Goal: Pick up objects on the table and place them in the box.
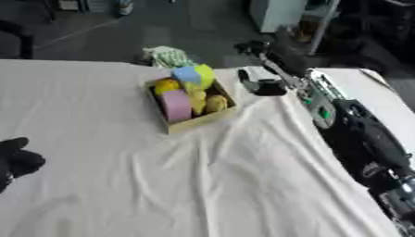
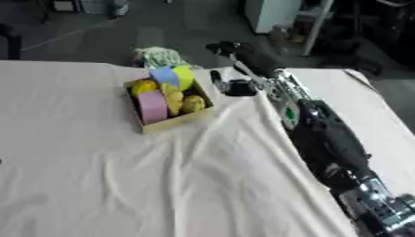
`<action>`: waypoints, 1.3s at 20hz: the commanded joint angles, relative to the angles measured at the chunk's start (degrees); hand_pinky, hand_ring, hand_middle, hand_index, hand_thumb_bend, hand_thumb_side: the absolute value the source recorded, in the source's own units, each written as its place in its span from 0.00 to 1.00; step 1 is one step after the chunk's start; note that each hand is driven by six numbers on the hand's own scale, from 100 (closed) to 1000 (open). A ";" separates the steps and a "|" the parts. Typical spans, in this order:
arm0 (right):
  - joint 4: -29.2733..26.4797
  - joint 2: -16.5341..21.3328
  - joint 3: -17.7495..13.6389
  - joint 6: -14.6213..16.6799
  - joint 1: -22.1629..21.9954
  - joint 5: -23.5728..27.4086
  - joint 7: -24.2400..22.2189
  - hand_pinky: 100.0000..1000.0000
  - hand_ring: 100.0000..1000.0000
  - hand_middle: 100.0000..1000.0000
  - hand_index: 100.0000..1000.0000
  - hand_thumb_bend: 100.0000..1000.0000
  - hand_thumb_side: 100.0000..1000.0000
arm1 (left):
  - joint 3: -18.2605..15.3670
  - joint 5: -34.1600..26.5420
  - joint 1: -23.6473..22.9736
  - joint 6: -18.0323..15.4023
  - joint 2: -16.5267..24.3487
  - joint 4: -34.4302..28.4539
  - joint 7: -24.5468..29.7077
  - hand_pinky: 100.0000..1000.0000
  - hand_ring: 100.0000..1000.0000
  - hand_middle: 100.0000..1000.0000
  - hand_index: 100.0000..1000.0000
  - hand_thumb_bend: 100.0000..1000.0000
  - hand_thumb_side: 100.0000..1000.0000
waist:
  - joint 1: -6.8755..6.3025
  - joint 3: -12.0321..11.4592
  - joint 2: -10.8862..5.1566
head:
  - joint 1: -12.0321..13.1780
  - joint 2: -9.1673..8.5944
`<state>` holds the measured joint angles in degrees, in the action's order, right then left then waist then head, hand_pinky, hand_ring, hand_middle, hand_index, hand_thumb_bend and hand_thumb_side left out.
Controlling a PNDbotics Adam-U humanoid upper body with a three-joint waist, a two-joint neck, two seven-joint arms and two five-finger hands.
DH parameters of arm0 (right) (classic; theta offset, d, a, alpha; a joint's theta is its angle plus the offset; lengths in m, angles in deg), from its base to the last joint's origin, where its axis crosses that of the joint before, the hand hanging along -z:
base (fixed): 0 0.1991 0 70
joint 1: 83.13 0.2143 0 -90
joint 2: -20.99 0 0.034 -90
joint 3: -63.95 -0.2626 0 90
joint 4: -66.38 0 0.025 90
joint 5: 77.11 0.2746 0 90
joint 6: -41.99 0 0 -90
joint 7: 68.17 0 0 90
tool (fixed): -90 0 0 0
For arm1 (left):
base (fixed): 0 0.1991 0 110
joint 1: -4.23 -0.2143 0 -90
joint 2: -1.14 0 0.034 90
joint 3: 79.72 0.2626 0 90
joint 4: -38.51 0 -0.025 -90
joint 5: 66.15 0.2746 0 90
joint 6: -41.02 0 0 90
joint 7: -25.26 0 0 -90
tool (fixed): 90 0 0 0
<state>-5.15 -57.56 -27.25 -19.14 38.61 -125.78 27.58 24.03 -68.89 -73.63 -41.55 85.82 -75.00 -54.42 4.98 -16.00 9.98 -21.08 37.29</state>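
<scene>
A shallow cardboard box [image 1: 198, 121] sits on the white cloth at the table's far middle. It holds a pink block [image 1: 176, 104], a blue piece [image 1: 185, 73], a yellow-green piece [image 1: 206, 75] and yellow things [image 1: 216, 103]. My right hand [image 1: 265, 86] hovers just right of the box's far corner, open, with nothing in it. My right arm [image 1: 356, 129] runs back along the table's right side. My left hand [image 1: 16, 159] shows as a dark shape at the left edge, low over the cloth.
A green-and-white striped thing [image 1: 168, 56] lies behind the box at the table's far edge. The cloth [image 1: 203, 185] is wrinkled toward the front. Beyond the table are dark floor and a pale cabinet [image 1: 279, 14].
</scene>
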 commanded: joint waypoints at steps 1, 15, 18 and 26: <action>-5.43 -2.55 -0.60 0.26 -2.21 3.05 2.85 0.68 0.69 0.69 0.88 0.00 0.39 | -0.65 0.15 0.50 -0.22 0.96 -1.08 -0.28 0.81 0.72 0.61 0.82 0.00 0.71 | -0.31 0.42 -0.73 | 1.17 0.22; -25.18 -17.54 6.31 -5.19 -22.82 15.74 7.46 0.66 0.66 0.67 0.88 0.00 0.39 | -0.45 1.45 -1.63 -0.45 0.96 -1.08 0.81 0.81 0.73 0.63 0.82 0.00 0.73 | 0.13 3.96 -1.67 | 7.81 6.58; -28.05 -21.59 7.31 -6.96 -26.96 18.28 4.96 0.66 0.65 0.67 0.88 0.00 0.38 | -0.18 2.13 -2.45 -0.62 1.15 -1.08 1.43 0.81 0.74 0.64 0.82 0.00 0.72 | 0.26 4.74 -2.30 | 9.48 6.80; -37.02 -24.60 7.38 -9.50 -35.86 25.13 -1.87 0.65 0.64 0.66 0.88 0.00 0.37 | 0.27 2.99 -3.75 -1.22 1.19 -1.08 2.69 0.81 0.74 0.65 0.82 0.00 0.72 | 0.15 5.37 -3.26 | 11.50 6.83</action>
